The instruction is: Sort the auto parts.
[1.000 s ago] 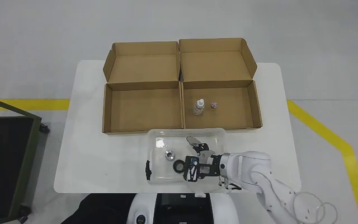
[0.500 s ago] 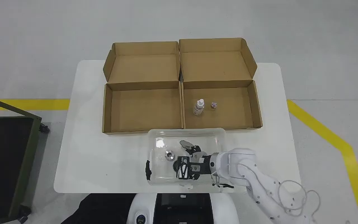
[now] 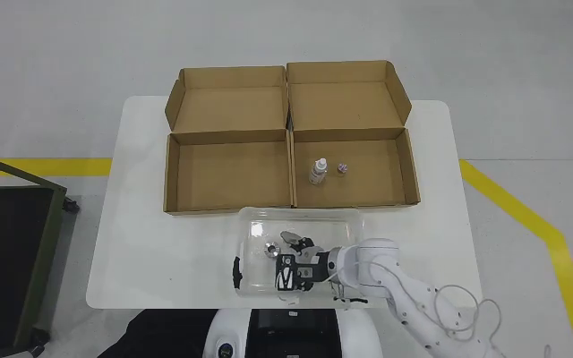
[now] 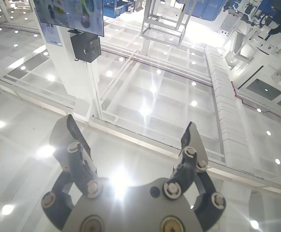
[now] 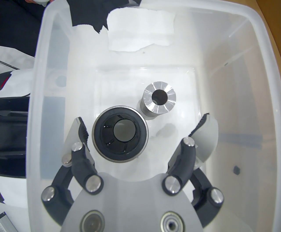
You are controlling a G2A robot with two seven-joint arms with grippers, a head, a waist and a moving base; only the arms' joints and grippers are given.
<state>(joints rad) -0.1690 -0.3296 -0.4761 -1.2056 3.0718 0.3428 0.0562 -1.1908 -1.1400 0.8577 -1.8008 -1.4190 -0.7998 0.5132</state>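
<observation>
Sliding toward 9 o'clock across the bin [image 5: 35,109] at 6 o'clock on the table [image 3: 134,251], the right gripper [image 5: 142,118] hangs wide open and empty, jaws straddling the bearing [image 5: 103,142] for a likely grab, sleeve [image 5: 149,103] just beyond, boxes [image 3: 229,179] waiting at 12 o'clock.

Left pincer [image 4: 130,123], jaws wide apart, before a bright gridded ceiling [image 4: 166,92] and a mounted screen [image 4: 69,15].

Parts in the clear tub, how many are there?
2. A black ring lies inside the open right gripper, close to one finger. A silver cylinder stands right beside the ring. More may be hidden under the gripper.
</observation>
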